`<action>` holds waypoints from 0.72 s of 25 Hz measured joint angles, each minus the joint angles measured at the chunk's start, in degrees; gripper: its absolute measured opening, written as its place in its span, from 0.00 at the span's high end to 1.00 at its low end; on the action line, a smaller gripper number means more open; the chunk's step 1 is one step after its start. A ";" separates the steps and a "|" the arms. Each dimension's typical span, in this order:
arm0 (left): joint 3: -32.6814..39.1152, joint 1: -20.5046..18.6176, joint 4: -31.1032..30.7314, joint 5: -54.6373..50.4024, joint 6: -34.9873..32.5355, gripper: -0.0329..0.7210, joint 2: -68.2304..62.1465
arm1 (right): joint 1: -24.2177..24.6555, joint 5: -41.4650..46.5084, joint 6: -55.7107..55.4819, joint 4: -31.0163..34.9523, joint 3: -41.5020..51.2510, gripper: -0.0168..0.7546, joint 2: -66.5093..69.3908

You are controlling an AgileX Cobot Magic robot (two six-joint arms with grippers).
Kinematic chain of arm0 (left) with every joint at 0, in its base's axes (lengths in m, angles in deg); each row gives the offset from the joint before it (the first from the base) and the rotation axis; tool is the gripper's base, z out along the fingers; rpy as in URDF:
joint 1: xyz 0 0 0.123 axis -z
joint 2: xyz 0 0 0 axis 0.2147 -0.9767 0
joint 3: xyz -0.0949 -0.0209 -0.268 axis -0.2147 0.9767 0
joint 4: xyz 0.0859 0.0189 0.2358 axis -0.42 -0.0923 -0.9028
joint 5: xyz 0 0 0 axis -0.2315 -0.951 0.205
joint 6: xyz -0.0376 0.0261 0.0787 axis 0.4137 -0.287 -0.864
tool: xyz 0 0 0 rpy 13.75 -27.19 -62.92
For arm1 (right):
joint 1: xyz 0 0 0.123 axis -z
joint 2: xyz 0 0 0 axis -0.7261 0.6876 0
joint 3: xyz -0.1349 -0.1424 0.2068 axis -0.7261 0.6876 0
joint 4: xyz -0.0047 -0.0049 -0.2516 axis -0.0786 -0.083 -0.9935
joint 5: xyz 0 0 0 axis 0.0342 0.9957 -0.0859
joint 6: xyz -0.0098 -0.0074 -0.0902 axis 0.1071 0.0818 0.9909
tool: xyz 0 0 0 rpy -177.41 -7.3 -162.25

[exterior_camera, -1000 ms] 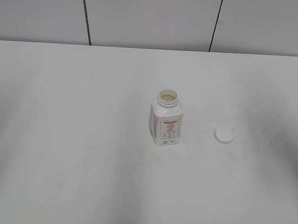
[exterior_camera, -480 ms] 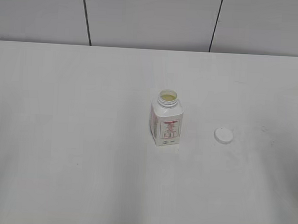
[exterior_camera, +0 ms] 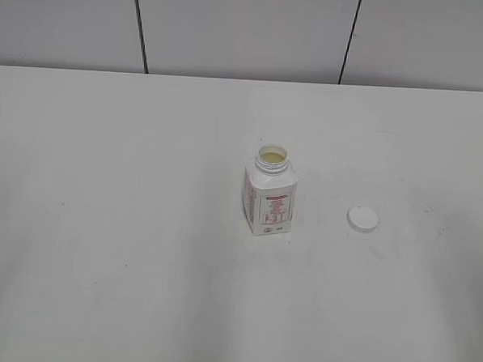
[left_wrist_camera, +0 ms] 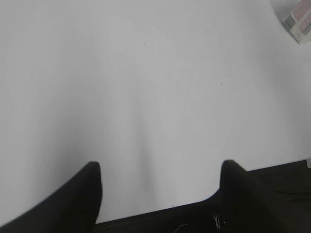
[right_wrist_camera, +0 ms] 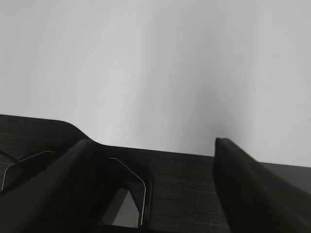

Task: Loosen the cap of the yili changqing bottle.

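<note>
The yili changqing bottle [exterior_camera: 269, 195] stands upright near the middle of the white table, its round neck open and uncapped. The white cap [exterior_camera: 363, 219] lies flat on the table to the bottle's right, apart from it. Neither arm shows in the exterior view. In the left wrist view my left gripper [left_wrist_camera: 160, 167] is open and empty over bare table near the front edge, with a corner of the bottle [left_wrist_camera: 296, 17] at the top right. In the right wrist view my right gripper [right_wrist_camera: 153, 143] is open and empty above the table's front edge.
The white table [exterior_camera: 142, 224] runs to a grey panelled wall [exterior_camera: 233, 26] at the back. A dark floor or base [right_wrist_camera: 184, 184] shows below the table's front edge in the right wrist view.
Faint shadows at the right side of the table have faded. The bottle and the cap have not moved.
</note>
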 joint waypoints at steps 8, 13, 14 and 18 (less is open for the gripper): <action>0.00 0.00 0.08 0.04 0.00 0.33 5.64 | 0.00 1.01 0.01 0.00 1.04 0.21 -12.45; 0.00 0.00 0.24 0.04 0.00 0.33 11.18 | 0.00 1.01 0.01 0.00 1.09 0.21 -20.21; 0.00 0.00 0.20 0.04 0.00 0.33 12.13 | 0.00 1.07 -0.04 0.00 1.09 0.21 -21.44; 0.00 0.00 0.32 0.04 0.00 0.33 15.85 | 0.00 1.12 -0.04 0.00 1.09 0.21 -26.14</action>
